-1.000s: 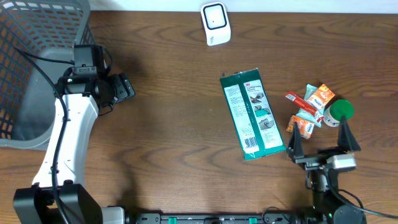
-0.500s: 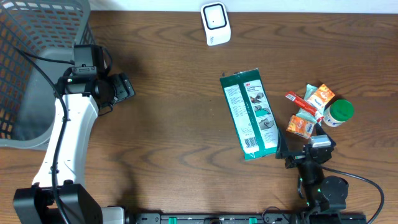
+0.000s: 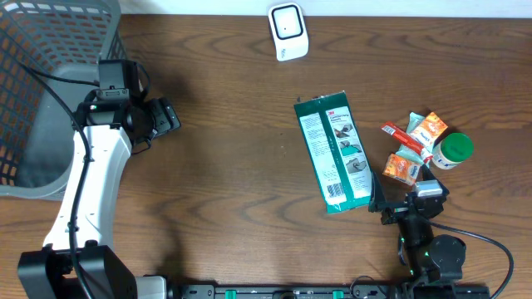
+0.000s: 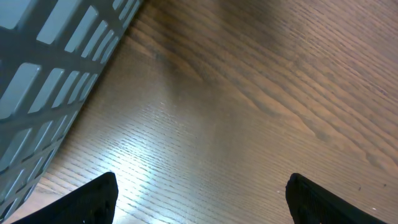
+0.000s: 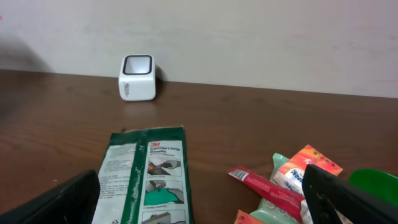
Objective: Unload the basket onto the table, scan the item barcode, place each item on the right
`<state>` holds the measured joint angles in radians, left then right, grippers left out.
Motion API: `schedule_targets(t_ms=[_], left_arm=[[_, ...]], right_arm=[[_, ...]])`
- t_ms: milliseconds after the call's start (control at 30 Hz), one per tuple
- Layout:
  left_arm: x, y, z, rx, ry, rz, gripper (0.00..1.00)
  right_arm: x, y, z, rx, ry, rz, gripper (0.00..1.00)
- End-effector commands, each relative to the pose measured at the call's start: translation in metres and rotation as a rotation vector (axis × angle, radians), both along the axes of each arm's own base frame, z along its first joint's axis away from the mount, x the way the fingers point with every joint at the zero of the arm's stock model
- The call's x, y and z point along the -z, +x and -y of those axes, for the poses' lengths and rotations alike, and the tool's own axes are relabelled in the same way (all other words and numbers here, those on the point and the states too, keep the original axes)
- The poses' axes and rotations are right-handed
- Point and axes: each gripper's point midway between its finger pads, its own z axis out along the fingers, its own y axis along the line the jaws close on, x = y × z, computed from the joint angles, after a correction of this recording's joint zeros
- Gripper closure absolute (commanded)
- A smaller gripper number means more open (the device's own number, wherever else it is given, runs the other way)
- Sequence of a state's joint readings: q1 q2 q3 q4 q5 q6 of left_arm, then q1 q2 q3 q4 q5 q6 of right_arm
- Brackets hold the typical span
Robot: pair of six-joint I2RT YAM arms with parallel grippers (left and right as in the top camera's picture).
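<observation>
The white barcode scanner (image 3: 288,31) stands at the table's far edge, its window showing in the right wrist view (image 5: 137,76). A flat green glove package (image 3: 337,154) lies printed side up in the middle right; its white label panel runs along one long side (image 5: 146,180). My right gripper (image 3: 403,198) is well above the table at the front right, just behind the package's near end, open and empty (image 5: 205,208). My left gripper (image 3: 172,116) hovers over bare wood beside the basket, open with nothing between its fingers (image 4: 202,205).
A pile of small snack packets (image 3: 413,145) and a green-lidded tub (image 3: 455,149) sit right of the package; a red stick (image 5: 264,190) and an orange packet (image 5: 308,168) show ahead of the right gripper. A grey mesh basket (image 3: 50,91) fills the far left corner.
Between the two earlier frames the right gripper swung from wide at the front right to a pose shifted left near the package's end. Since then it has held still. The left arm has not moved.
</observation>
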<state>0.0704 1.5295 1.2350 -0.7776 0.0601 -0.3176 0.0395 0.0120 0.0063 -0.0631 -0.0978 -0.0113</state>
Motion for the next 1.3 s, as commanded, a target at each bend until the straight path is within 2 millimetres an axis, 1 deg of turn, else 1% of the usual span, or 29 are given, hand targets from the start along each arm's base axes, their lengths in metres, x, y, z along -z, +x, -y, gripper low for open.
schedule_targets(t_ms=[0, 500, 600, 667, 833, 967, 1067, 1133, 1267], left_arm=[[-0.005, 0.000, -0.008, -0.032, 0.014, 0.013, 0.13], [-0.004, 0.000, -0.008, -0.032, 0.014, 0.012, 0.13], [-0.007, 0.000, -0.008, -0.032, 0.014, 0.019, 0.13], [-0.014, -0.001, -0.008, -0.032, 0.015, 0.039, 0.12], [-0.045, -0.006, -0.007, -0.032, 0.022, 0.132, 0.13], [-0.081, -0.015, -0.006, -0.033, 0.029, 0.240, 0.13], [-0.111, -0.026, -0.006, -0.034, 0.035, 0.333, 0.13], [-0.133, -0.037, -0.005, -0.034, 0.040, 0.406, 0.13], [-0.179, -0.066, -0.002, -0.035, 0.050, 0.562, 0.13]], right_arm=[[0.000, 0.000, 0.002, 0.010, -0.005, 0.002, 0.01], [0.000, 0.000, 0.002, 0.010, -0.005, 0.002, 0.01], [0.000, 0.000, 0.002, 0.010, -0.005, 0.002, 0.01], [0.000, 0.000, 0.002, 0.010, -0.005, 0.002, 0.01], [0.000, 0.000, 0.002, 0.010, -0.005, 0.002, 0.01], [0.000, 0.000, 0.002, 0.010, -0.005, 0.002, 0.01], [0.000, 0.000, 0.002, 0.010, -0.005, 0.002, 0.01], [0.000, 0.000, 0.002, 0.010, -0.005, 0.002, 0.01], [0.000, 0.000, 0.002, 0.010, -0.005, 0.002, 0.01]])
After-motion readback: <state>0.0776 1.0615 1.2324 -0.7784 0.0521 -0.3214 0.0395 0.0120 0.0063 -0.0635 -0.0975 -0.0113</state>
